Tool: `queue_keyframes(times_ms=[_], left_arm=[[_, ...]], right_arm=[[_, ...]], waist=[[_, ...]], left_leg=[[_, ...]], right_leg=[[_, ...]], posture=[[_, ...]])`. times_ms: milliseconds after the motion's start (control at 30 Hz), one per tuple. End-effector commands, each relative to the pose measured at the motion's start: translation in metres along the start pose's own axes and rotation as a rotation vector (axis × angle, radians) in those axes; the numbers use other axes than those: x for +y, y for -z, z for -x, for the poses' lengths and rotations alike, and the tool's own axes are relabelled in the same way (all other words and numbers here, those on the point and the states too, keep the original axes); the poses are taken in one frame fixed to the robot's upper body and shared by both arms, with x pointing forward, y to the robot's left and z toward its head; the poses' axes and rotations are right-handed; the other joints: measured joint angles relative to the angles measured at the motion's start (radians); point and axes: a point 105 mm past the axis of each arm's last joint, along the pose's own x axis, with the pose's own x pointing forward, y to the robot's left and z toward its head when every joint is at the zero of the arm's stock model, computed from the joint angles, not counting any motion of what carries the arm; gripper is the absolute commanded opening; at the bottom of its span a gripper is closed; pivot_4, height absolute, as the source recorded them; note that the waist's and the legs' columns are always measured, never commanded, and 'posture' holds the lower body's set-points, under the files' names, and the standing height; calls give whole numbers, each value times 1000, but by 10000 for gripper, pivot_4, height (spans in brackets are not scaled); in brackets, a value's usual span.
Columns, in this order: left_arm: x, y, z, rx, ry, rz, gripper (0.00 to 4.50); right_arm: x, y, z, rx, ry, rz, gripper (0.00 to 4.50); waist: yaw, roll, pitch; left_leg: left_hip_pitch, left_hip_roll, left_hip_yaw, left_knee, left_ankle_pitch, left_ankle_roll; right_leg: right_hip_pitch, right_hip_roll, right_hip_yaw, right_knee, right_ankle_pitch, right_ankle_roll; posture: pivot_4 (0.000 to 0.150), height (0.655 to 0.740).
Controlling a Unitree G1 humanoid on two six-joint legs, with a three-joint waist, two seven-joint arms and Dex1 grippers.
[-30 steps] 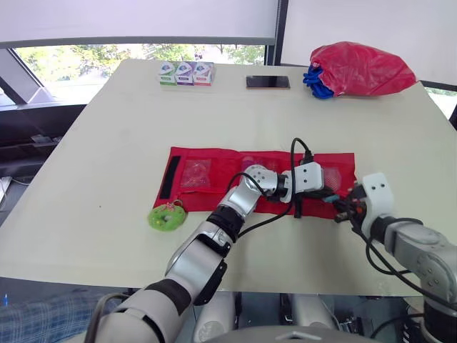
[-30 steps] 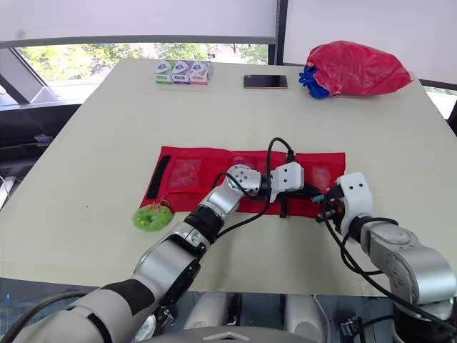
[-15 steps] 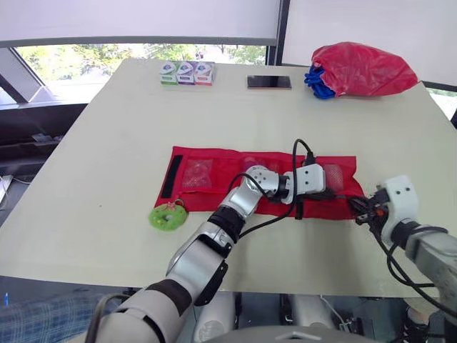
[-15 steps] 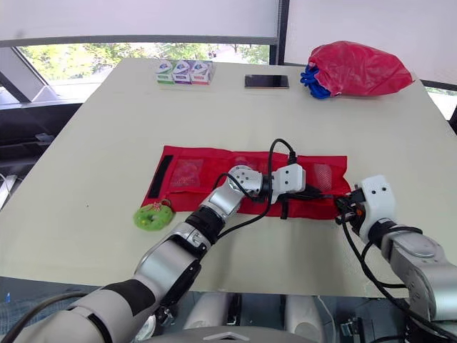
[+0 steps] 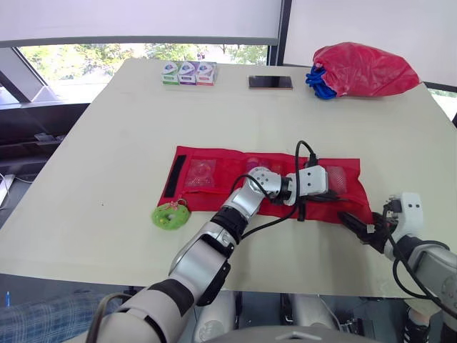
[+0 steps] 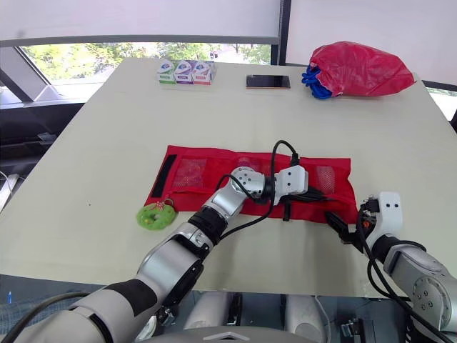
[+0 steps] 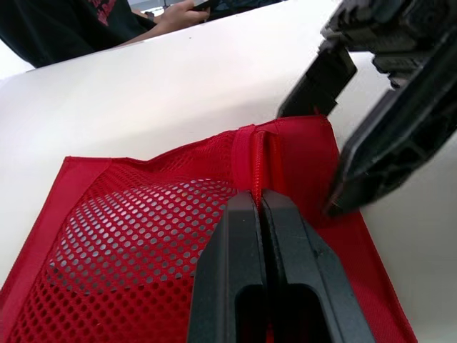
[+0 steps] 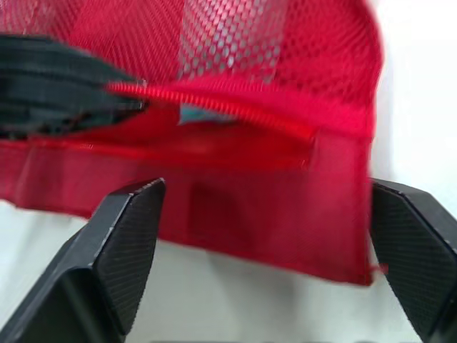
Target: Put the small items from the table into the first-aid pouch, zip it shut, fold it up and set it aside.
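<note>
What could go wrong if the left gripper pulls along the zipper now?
1. The right gripper is open and gripping nothing, so nothing seems to pin the pouch. A pull by the shut left gripper at the zipper may drag or bunch the fabric.
2. The green round item lies on the table beside the pouch. Zipping now would likely leave it out.

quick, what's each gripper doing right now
Left gripper: fingers closed, pinching the zip of the red mesh first-aid pouch.
Right gripper: fingers open, holding nothing, near the pouch's right corner.
</note>
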Motion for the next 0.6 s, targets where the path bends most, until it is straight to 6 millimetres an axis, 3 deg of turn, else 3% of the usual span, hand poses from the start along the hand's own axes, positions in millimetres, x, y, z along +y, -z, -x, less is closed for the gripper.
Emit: queue_keyframes(times_ms=[33,167,200,300,433,533,600], left_arm=[[8,-23,1,-89,-10,-18,0],[7,-41,25,-191,51,39,9707],[4,-44,34,-199,78,32,15937],[-1,-48,66,-171,129,28,27455],[-5,-44,115,-81,147,44,44819],[-10,-38,152,2,141,53,45000],[-18,-35,173,46,141,62,45000]], right_arm=[[0,-3,3,-9,13,15,44697],[-1,-5,-1,-27,7,-9,45000],[-2,-6,-2,-35,8,-22,45000],[-4,-8,-4,-49,1,-45,36385],[-7,-7,-5,-38,-2,-49,17858],[-12,-6,-7,-34,6,-54,2580],[-17,-7,-7,-38,13,-62,585]], waist=[[0,0,0],[-2,0,0],[-2,0,0],[-16,1,0],[-26,1,-1],[-27,1,0],[-27,1,0]], left_leg=[[0,0,0,0,0,0],[0,0,-1,0,0,0],[0,1,0,0,0,0],[1,2,0,0,0,0],[2,3,0,0,0,0],[2,3,0,-1,0,0],[2,3,0,-1,0,0]], right_leg=[[0,0,0,0,0,0],[0,0,-1,0,0,0],[0,0,0,0,0,0],[0,1,0,0,0,0],[0,2,0,1,0,0],[0,2,0,1,0,0],[0,1,1,1,0,0]], posture=[[1500,7400],[1500,7400],[1500,7400],[1500,7400],[1500,7400],[1500,7400],[1500,7400]])
